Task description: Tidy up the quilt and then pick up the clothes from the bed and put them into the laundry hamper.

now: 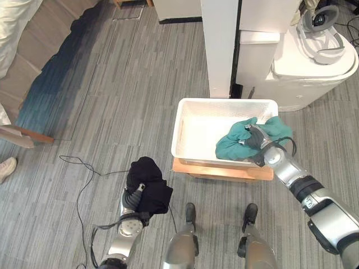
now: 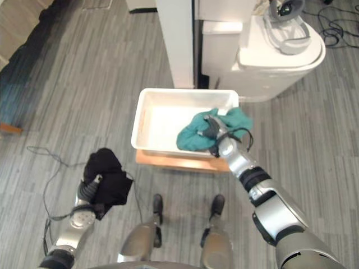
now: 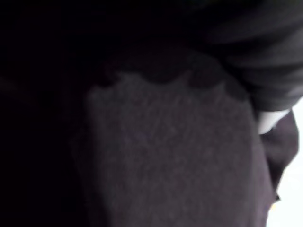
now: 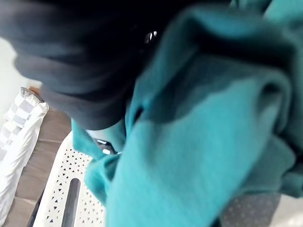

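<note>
Teal cloth garment (image 1: 238,141) clutched in right hand (image 1: 253,140) over white plastic hamper (image 1: 190,109); black garment (image 1: 147,184) bunched in left hand (image 1: 133,197), held left of hamper.

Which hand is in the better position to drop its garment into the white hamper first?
The right hand, probably. It holds the teal garment over the white hamper already, at its near right corner. The left hand grips the black garment over the floor, to the hamper's left.
</note>
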{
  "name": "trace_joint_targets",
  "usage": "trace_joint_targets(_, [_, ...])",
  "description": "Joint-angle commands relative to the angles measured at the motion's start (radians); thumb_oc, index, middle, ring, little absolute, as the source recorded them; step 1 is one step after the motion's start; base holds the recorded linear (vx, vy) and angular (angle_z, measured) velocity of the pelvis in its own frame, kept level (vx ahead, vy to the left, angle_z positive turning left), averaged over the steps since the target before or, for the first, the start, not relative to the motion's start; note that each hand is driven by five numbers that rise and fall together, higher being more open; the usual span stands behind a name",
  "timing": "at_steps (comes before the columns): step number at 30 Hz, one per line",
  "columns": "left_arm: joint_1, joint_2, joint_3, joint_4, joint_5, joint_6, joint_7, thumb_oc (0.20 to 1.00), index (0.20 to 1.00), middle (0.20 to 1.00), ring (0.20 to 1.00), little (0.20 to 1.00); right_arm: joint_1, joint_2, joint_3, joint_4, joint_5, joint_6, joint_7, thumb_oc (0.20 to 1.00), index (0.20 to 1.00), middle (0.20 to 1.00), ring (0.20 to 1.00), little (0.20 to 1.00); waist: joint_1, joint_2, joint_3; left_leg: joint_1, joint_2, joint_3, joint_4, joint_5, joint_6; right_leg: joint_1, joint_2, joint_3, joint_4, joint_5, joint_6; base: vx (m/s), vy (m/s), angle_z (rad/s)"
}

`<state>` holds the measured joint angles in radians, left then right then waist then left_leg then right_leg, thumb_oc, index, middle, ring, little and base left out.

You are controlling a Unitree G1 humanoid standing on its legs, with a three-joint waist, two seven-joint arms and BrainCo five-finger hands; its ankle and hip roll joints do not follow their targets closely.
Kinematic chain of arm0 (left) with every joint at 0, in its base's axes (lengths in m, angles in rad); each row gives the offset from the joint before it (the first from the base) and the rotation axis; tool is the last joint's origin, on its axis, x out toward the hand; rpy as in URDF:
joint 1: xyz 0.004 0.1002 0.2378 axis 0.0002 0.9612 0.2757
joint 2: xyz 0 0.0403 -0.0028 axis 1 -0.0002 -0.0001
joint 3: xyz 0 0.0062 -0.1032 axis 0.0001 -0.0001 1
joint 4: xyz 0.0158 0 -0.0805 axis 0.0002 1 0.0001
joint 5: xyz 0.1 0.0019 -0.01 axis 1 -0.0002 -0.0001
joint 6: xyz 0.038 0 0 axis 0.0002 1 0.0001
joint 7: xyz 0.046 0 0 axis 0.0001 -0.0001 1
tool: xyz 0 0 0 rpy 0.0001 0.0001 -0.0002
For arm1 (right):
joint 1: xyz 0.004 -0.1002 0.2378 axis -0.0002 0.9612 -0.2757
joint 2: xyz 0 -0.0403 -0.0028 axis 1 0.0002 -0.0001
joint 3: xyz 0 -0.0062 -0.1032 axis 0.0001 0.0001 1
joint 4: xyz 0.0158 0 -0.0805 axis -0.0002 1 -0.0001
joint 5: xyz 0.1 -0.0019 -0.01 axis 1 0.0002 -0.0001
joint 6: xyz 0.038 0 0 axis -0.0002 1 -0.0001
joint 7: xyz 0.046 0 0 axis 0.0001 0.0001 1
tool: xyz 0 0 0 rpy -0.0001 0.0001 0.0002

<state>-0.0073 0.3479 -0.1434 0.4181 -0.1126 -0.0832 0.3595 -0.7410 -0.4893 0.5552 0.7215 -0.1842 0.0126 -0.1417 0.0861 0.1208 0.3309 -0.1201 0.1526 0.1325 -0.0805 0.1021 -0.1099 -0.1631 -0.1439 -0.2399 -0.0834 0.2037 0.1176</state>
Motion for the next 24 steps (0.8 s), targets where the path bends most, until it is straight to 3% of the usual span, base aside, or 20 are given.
trace_joint_targets(1, [-0.071, 0.076, -0.018, -0.12, 0.075, -0.09, 0.037, 0.2, 0.2, 0.2, 0.2, 0.2, -0.059, 0.01, -0.009, -0.067, -0.096, -0.017, -0.057, 1.0, 1.0, 1.0, 1.0, 1.0, -0.024, -0.047, -0.057, 0.033, 0.039, 0.076, -0.007, -0.017, -0.07, 0.048, -0.063, 0.054, -0.004, -0.119, 0.093, 0.05, 0.017, 0.03])
trace_joint_targets(3, [-0.106, 0.128, -0.025, -0.232, 0.159, -0.105, 0.046, 0.2, 0.2, 0.2, 0.2, 0.2, 0.005, -0.071, -0.01, -0.217, -0.284, -0.03, -0.096, 1.0, 1.0, 1.0, 1.0, 1.0, -0.056, -0.071, -0.081, 0.078, 0.047, 0.093, -0.007, -0.034, -0.069, 0.082, -0.061, 0.067, -0.004, -0.127, 0.095, 0.09, 0.017, 0.01])
trace_joint_targets(4, [-0.106, 0.128, -0.026, -0.232, 0.159, -0.105, 0.046, 0.2, 0.2, 0.2, 0.2, 0.2, 0.007, -0.072, -0.011, -0.218, -0.285, -0.029, -0.095, 1.0, 1.0, 1.0, 1.0, 1.0, -0.055, -0.071, -0.081, 0.079, 0.047, 0.093, -0.007, -0.034, -0.069, 0.083, -0.061, 0.067, -0.004, -0.127, 0.096, 0.12, 0.018, -0.14])
trace_joint_targets(6, [-0.132, 0.144, -0.01, -0.25, 0.208, -0.084, 0.062, 0.2, 0.2, 0.2, 0.2, 0.2, 0.154, -0.158, -0.099, -0.397, -0.415, -0.031, -0.128, 1.0, 1.0, 1.0, 1.0, 1.0, -0.113, -0.087, -0.1, 0.124, 0.054, 0.114, -0.007, -0.063, -0.069, 0.108, -0.057, 0.084, -0.004, -0.142, 0.1, 0.13, 0.025, -0.25])
trace_joint_targets(13, [-0.207, 0.123, 0.011, -0.319, 0.22, -0.063, 0.056, 0.2, 0.2, 0.2, 0.2, 0.2, 0.507, -0.218, -0.33, -0.6, -0.447, -0.034, -0.15, 1.0, 1.0, 1.0, 1.0, 1.0, -0.224, -0.109, -0.13, 0.184, 0.062, 0.178, -0.007, -0.086, -0.065, 0.107, -0.047, 0.15, -0.004, -0.135, 0.107, 0.06, 0.025, -0.44])
trace_joint_targets(18, [-0.319, 0.12, -0.023, -0.114, 0.281, 0.002, 0.082, 0.2, 0.2, 0.2, 0.2, 0.2, 0.655, -0.204, -0.395, -0.628, -0.401, -0.052, -0.148, 1.0, 1.0, 1.0, 1.0, 1.0, -0.314, -0.113, -0.116, 0.188, 0.067, 0.234, -0.007, -0.09, -0.069, 0.056, -0.036, 0.208, -0.004, -0.121, 0.117, -0.02, 0.027, -0.46])
trace_joint_targets(19, [-0.324, 0.119, -0.026, -0.106, 0.281, -0.001, 0.084, 0.2, 0.2, 0.2, 0.2, 0.2, 0.659, -0.205, -0.398, -0.631, -0.401, -0.051, -0.147, 1.0, 1.0, 1.0, 1.0, 1.0, -0.311, -0.113, -0.118, 0.188, 0.067, 0.236, -0.007, -0.09, -0.069, 0.054, -0.036, 0.209, -0.004, -0.121, 0.117, -0.03, 0.034, -0.4])
trace_joint_targets(20, [-0.365, 0.11, -0.041, 0.009, 0.275, 0.02, 0.092, 0.2, 0.2, 0.2, 0.2, 0.2, 0.688, -0.199, -0.399, -0.638, -0.391, -0.056, -0.146, 1.0, 1.0, 1.0, 1.0, 1.0, -0.344, -0.113, -0.11, 0.182, 0.067, 0.256, -0.007, -0.088, -0.071, 0.03, -0.032, 0.232, -0.004, -0.114, 0.119, -0.02, 0.027, -0.4])
trace_joint_targets(24, [-0.446, 0.109, -0.073, 0.162, 0.277, 0.031, 0.112, 0.2, 0.2, 0.2, 0.2, 0.2, 0.722, -0.194, -0.413, -0.639, -0.366, -0.062, -0.154, 1.0, 1.0, 1.0, 1.0, 1.0, -0.38, -0.112, -0.094, 0.149, 0.064, 0.276, -0.007, -0.08, -0.074, -0.032, -0.025, 0.258, 0.001, -0.096, 0.125, -0.07, 0.03, -0.39])
